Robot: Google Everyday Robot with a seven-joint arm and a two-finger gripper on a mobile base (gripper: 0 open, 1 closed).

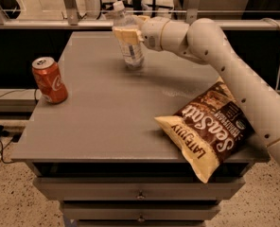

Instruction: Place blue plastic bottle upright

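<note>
Grey table (97, 122), far end — fingers (125, 33) opening around upper half of blue plastic bottle (132, 56), near-upright.

Item on my feed: one robot arm (225, 65).
- Shell: smooth, glossy cream-white, built of rounded tubular segments.
- Joints: bulbous, with thin seam rings between segments; I see a tan band near the lower right end.
- Fasteners: a few small dark dots, possibly screws, along the long link.
- Wrist: stubby rounded housing.
- Gripper (129, 33): pale cream, flat jaws, opening around the blue plastic bottle (133, 56) at the table's (97, 117) far end.
</note>
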